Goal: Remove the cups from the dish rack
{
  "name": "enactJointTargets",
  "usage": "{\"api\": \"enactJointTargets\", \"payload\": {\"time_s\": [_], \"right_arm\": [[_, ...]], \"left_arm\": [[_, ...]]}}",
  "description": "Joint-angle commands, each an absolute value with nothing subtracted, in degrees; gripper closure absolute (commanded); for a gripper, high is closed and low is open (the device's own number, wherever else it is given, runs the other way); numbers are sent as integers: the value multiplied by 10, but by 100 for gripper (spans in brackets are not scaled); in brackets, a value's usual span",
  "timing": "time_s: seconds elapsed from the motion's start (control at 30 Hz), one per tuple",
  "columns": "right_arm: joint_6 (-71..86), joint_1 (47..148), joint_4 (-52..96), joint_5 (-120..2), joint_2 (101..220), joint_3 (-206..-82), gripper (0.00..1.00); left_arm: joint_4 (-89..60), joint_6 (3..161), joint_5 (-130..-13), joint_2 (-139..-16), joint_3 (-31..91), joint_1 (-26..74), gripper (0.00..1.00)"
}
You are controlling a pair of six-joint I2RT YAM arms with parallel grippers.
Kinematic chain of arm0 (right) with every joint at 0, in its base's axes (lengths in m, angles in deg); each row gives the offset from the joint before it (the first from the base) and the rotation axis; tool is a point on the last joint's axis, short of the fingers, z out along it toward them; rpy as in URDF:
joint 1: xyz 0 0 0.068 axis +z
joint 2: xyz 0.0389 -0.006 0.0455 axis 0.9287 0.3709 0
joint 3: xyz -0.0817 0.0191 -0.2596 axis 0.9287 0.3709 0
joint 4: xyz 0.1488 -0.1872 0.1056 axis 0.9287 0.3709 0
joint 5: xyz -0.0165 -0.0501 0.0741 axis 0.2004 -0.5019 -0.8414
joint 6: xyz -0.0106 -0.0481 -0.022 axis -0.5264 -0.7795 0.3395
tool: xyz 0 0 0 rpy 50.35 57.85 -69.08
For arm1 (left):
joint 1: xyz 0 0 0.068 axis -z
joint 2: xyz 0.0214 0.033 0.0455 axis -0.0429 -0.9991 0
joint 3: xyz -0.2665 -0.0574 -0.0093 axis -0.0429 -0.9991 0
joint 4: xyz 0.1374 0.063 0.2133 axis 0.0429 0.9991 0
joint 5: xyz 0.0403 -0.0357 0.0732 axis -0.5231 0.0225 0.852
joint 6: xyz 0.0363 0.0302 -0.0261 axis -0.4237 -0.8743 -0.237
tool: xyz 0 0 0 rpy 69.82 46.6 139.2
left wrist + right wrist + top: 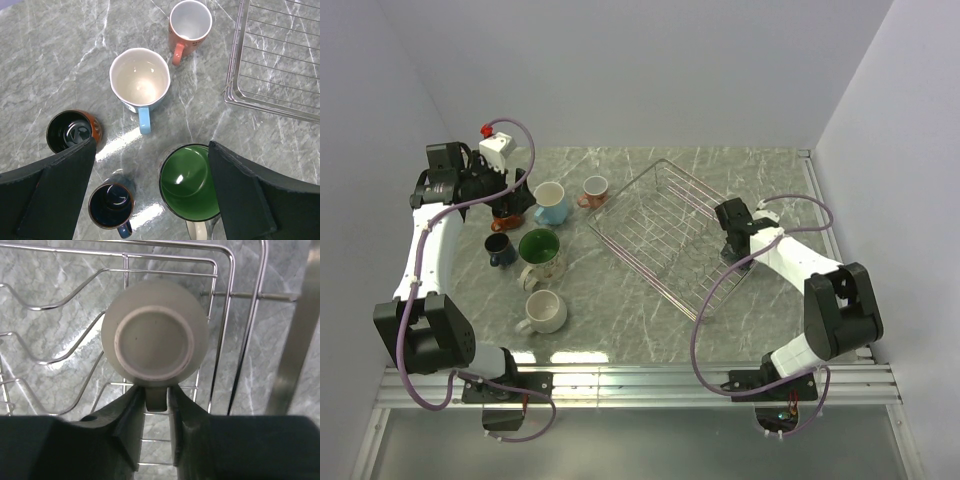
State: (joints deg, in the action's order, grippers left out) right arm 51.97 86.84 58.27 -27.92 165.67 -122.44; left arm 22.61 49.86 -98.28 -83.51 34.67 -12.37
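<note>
**Thin hold on the mug in the rack**

My right gripper (pixel 156 395) has its jaws narrow, pressed on either side of the handle (pixel 157 402) of the olive-grey ceramic mug (pixel 155 337). That mug sits upside down at centre frame, in a corner of the silver wire dish rack (pixel 660 230). My left gripper (pixel 152 150) hangs wide open, holding nothing, above the green-lined cream mug (pixel 187 182) on the grey marble table (pixel 620 320). The hold is slight: the mug could swivel about its handle on the lift — or its rim could snag a wire and drag the light rack along.
</note>
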Motion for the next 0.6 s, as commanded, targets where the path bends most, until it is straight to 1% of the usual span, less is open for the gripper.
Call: {"api": "enactJointTargets", "payload": {"time_s": [0.0, 0.03, 0.07, 0.13, 0.43, 0.57], "right_arm": [[508, 869, 564, -252, 1668, -1228, 76], [508, 869, 564, -253, 1667, -1229, 82], [507, 870, 564, -254, 1666, -1230, 92], [506, 871, 570, -249, 1656, -1232, 100], [498, 915, 609, -167, 1547, -1264, 100], [496, 928, 633, -149, 1506, -1284, 100]], "left_arm": [[226, 490, -1002, -836, 371, -122, 1], [226, 490, -1001, -835, 371, -122, 1], [227, 490, -1002, -835, 371, -122, 1], [230, 490, -1002, -836, 374, -121, 1], [234, 501, -1015, -838, 384, -121, 1], [245, 502, -1024, -836, 393, -118, 1]]}}
